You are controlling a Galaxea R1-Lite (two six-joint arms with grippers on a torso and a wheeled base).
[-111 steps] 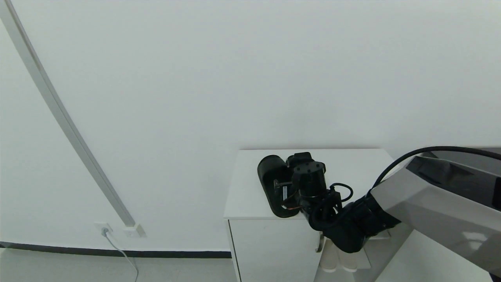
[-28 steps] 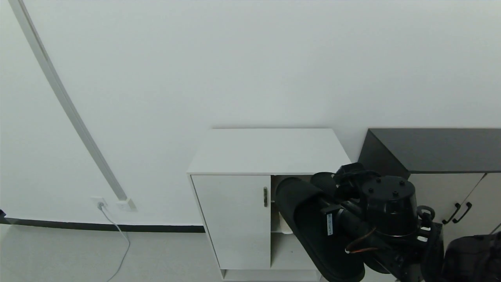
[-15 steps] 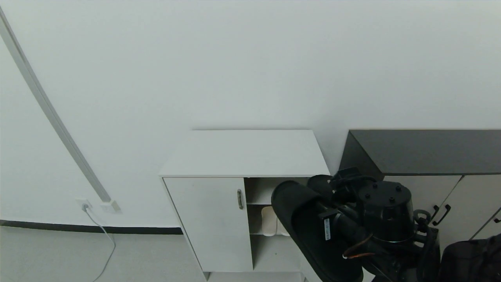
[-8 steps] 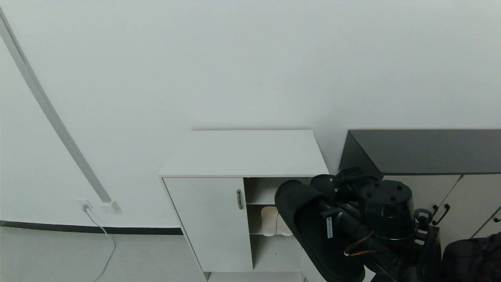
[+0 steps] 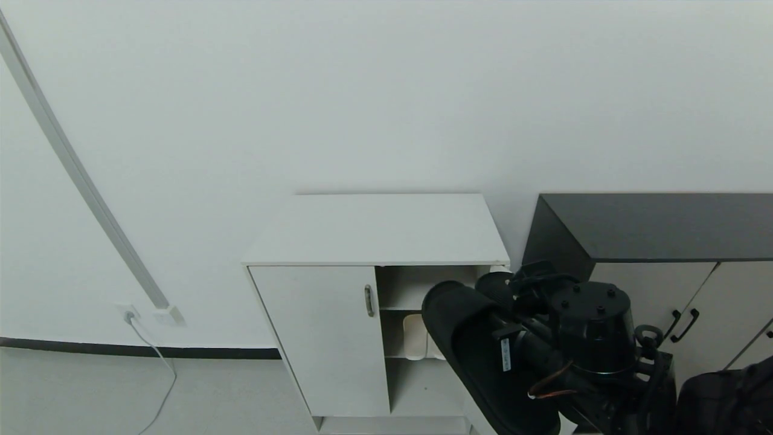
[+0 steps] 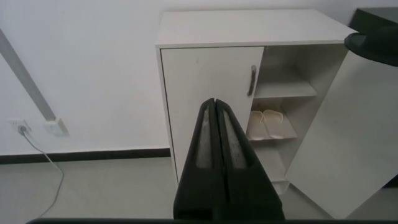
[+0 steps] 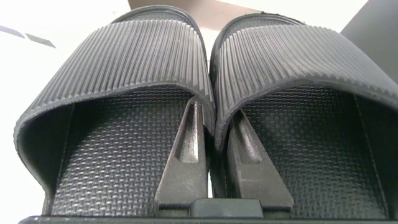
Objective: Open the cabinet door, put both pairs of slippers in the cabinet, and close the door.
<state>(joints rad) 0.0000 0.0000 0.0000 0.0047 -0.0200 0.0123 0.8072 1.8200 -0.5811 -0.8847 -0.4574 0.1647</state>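
The white cabinet (image 5: 374,232) stands against the wall with its left door shut and its right door (image 6: 348,137) swung open. A pale beige pair of slippers (image 5: 416,338) lies on the middle shelf (image 6: 270,123). My right gripper (image 7: 214,146) is shut on the black pair of slippers (image 5: 477,344), pinching their two inner edges together. It holds them in the air in front of the open right half. My left gripper (image 6: 215,112) is shut with nothing in it, and points at the cabinet front from farther back.
A dark-topped cabinet (image 5: 652,223) with black handles (image 5: 682,323) stands right beside the white one. A wall socket with a cable (image 5: 130,314) and a slanted conduit (image 5: 72,163) are at the left. Bare floor lies in front of and left of the cabinet.
Seven seconds ago the black slippers lay on the cabinet top under my right gripper; now they are held in front of the cabinet. The camera has backed away. Little moved in the last second.
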